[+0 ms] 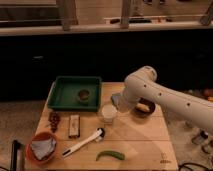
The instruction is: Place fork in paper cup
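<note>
The gripper (116,101) is hanging just above and to the right of the cup (107,113), at the end of the white arm (165,97) that is reaching in from the right. Whether it is gripping anything cannot be made out, and the fork is not showing anywhere on the table (135,142) (it may be hidden at the gripper or already down in the cup; there is no telling which).

The cup is standing upright just below-left of the gripper. Behind the gripper to its right, a dark bowl (145,107) is partly hidden by the arm. Further left of the gripper a green tray (65,95) is holding a small round thing. Below the gripper, toward the front, a brush (82,143) and a green pepper (110,155) are lying well apart from it.

As a judgement: a slim metal fork is stiff, light and slick, so taking it across the handle near the middle suits it best. The paper cup is light and easily tipped or dented, so the fork wants lowering tines-down through the wide mouth, not dropping against the rim.
</note>
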`<state>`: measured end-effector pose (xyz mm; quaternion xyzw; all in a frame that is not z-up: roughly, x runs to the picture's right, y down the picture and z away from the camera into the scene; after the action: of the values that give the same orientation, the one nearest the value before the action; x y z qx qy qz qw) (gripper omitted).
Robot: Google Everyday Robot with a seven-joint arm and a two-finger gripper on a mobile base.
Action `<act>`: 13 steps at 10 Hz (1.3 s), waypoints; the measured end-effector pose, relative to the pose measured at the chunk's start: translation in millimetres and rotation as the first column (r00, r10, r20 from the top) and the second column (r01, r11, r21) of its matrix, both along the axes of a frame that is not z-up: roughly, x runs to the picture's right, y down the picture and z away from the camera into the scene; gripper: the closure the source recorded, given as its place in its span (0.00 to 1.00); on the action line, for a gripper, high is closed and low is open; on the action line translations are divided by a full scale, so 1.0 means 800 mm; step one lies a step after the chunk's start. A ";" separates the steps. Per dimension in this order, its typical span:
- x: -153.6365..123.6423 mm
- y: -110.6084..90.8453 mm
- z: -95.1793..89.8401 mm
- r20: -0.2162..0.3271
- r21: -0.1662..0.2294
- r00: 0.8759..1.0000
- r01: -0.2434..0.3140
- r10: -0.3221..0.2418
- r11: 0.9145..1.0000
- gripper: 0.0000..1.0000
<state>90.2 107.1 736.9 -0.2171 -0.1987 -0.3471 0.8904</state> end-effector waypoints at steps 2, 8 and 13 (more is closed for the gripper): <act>-0.010 0.000 -0.001 0.036 -0.012 0.999 0.018 -0.018 1.000 1.00; -0.045 -0.010 -0.003 0.155 -0.056 0.983 0.108 -0.098 0.993 1.00; -0.065 -0.017 0.007 0.211 -0.088 0.967 0.166 -0.144 0.982 1.00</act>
<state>38.3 93.6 742.2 -0.2419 -0.2890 -0.4252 0.8229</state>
